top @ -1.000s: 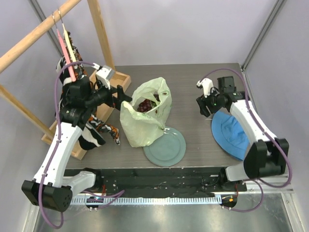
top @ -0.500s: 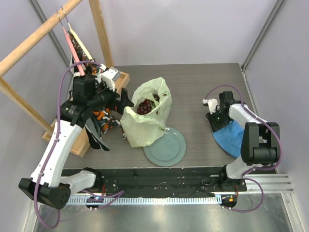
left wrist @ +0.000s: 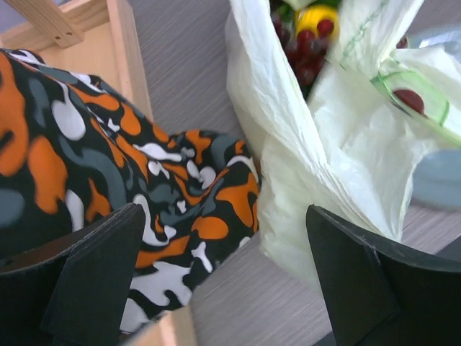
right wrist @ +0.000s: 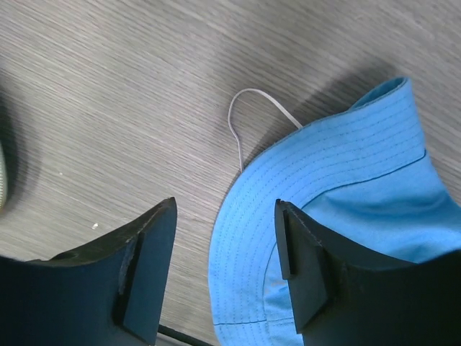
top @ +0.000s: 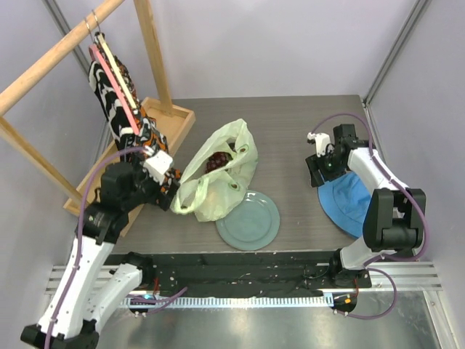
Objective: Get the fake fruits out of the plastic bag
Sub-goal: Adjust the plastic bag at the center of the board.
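The plastic bag (left wrist: 324,166) is lying just in front of my left pincer (left wrist: 227,288), toward its right finger, with its mouth gaping. The grapes (left wrist: 302,50) and a yellow fruit (left wrist: 319,18) are sitting inside it. A dark red spot (left wrist: 410,101) is showing through the film, possibly only print. My left pincer is hanging spread wide and gripping nothing, with the patterned cloth (left wrist: 108,180) hanging from the rack just ahead of its left finger. My right pincer (right wrist: 223,274) is hovering released too, well apart from the bag, with the blue hat (right wrist: 346,216) reaching in between its fingers and a white cord (right wrist: 252,108) lying just ahead.
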Available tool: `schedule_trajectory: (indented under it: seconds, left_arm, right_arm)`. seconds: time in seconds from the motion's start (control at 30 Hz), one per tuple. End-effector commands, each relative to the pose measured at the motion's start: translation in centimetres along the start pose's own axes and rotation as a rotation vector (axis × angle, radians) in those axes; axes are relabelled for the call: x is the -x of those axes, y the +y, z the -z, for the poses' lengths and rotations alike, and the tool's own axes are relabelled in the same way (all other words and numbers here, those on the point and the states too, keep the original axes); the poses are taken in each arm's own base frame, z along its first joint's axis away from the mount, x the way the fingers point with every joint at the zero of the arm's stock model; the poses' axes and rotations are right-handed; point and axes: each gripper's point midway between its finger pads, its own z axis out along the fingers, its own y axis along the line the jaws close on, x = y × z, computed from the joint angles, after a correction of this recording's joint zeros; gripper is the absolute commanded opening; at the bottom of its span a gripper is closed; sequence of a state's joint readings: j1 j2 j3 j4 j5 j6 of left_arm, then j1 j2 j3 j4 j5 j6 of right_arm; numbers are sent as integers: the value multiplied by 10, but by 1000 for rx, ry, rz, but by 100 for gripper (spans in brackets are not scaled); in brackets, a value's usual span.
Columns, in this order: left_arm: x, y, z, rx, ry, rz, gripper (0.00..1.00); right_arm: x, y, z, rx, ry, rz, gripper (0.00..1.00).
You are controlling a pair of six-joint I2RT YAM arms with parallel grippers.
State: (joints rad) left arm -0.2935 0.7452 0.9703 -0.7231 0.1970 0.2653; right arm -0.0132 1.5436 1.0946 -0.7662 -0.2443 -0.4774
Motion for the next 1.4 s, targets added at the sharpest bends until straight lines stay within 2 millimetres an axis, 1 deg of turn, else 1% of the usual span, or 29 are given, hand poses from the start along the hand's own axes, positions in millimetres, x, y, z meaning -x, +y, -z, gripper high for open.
schedule_trajectory:
  seconds: [0.0,0.03,0.13,0.23,0.27,0.3,0.33,0.37,0.4,0.43,0.47,0.5,0.57,0.73,0.77,0.8,0.83,0.93,0.97,1.0,1.07,1.13,1.17,1.2,1.23,1.27,1.3,1.33,1.37]
  left_arm:
    - [-20,8,-2,35,-48,-333,100]
    - [-33,4,-7,2,-23,-407,100]
    - [-36,-8,-10,-82,-19,-426,100]
    - [-15,-12,-5,-117,-48,-386,100]
    - [8,-9,5,-92,-91,-336,100]
    - [21,-6,10,-78,-114,-313,100]
    - [32,-10,16,-103,-128,-282,100]
    - [67,-9,39,-92,-209,-280,100]
    - [78,-15,48,-125,-228,-242,100]
    - [79,-39,60,-256,-226,-225,100]
    - [83,-50,70,-313,-237,-222,100]
    - [89,-61,83,-369,-257,-201,99]
    - [77,-86,95,-507,-236,-157,99]
    - [31,-103,78,-593,-55,14,97]
    - [28,-104,74,-599,-30,57,96]
    - [28,-105,68,-608,-2,110,94]
    - [24,-107,64,-609,38,193,92]
    - [20,-107,51,-578,91,308,89]
    - [17,-105,46,-554,99,331,89]
    - [20,-97,37,-498,77,341,89]
    - [14,-101,27,-483,112,382,87]
    - [7,-95,15,-431,155,398,82]
    - [3,-93,11,-422,166,386,69]
    - [3,-90,9,-406,168,378,60]
    - [0,-84,2,-374,185,375,49]
    - [2,-81,-2,-362,185,368,26]
    - [16,-75,-5,-350,147,353,13]
    - [19,-72,-15,-342,163,361,0]
    - [28,-66,-21,-322,148,358,0]
  right_arm:
    - [19,8,10,36,-34,-5,65]
    - [24,16,9,49,-32,22,65]
    - [36,17,12,52,-42,38,66]
    - [48,21,20,56,-67,59,66]
    - [61,23,29,58,-97,76,66]
    - [69,31,38,98,-121,89,66]
    - [81,34,47,109,-158,107,67]
    - [108,33,68,98,-237,133,68]
    - [127,42,80,121,-297,166,69]
    - [142,47,90,122,-345,189,69]
    - [165,50,108,106,-414,225,70]
    - [183,68,114,118,-460,282,70]
    - [208,84,123,117,-516,353,71]
    - [248,152,94,151,-546,501,73]
    - [258,158,81,162,-540,495,73]
    - [267,165,78,168,-558,492,74]
    - [271,182,72,192,-558,508,74]
    - [291,192,52,121,-559,558,76]
    - [294,198,34,89,-541,576,77]
    - [297,198,28,67,-536,580,78]
    - [309,191,12,-38,-537,581,80]
    - [312,185,-16,-91,-504,589,80]
    - [325,175,-16,-174,-530,582,79]
    - [325,160,-32,-273,-497,569,79]
    - [330,151,-34,-323,-497,568,77]
    - [333,145,-38,-363,-490,594,57]
    - [333,133,-43,-387,-474,590,45]
    - [334,125,-48,-398,-465,584,32]
    - [335,115,-48,-414,-459,571,11]
